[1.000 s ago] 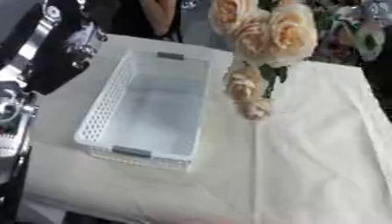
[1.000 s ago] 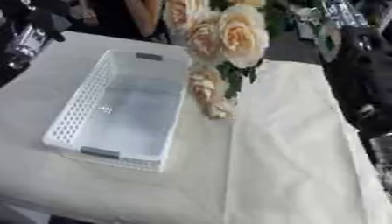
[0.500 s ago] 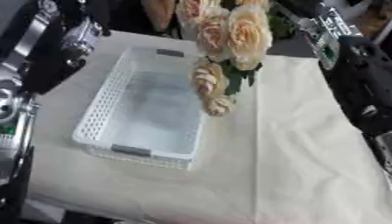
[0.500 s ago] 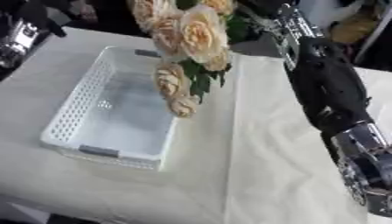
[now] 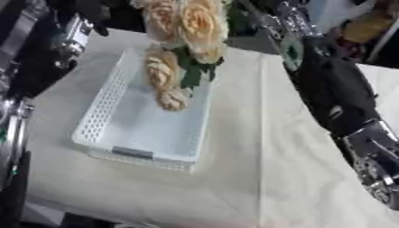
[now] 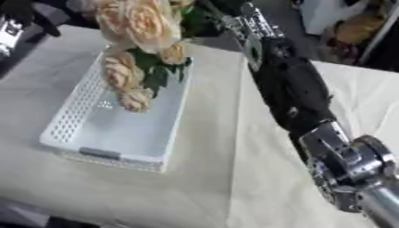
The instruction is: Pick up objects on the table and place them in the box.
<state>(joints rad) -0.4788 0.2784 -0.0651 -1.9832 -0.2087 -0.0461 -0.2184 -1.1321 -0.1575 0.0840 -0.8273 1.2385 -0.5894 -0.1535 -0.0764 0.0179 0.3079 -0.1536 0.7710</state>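
From my seat I see the bunch of peach artificial roses (image 5: 181,31) hanging in the upper middle of the frame, its lowest blooms dangling over the far half of the white perforated box (image 5: 132,129), which sits on the cream-covered worktop (image 5: 257,178) at centre left. The flowers are above the box rather than lying in it; the lowest bloom hangs low over the box floor, and I cannot tell whether it touches. My right arm (image 6: 300,93) runs from the lower right corner up toward the top of the frame, black with a silver joint near the camera, and ends behind the bouquet's green leaves. The right hand itself is hidden up there by the blooms and the frame edge, so I cannot tell how its fingers sit, though the stems lead toward it. My left arm (image 5: 46,40) fills the upper left edge, dark with silver fittings, beside the box's left wall and apart from it; I cannot make out the left hand in either view. The box floor below the flowers is bare white. A fold in the cloth runs down the worktop right of the box.
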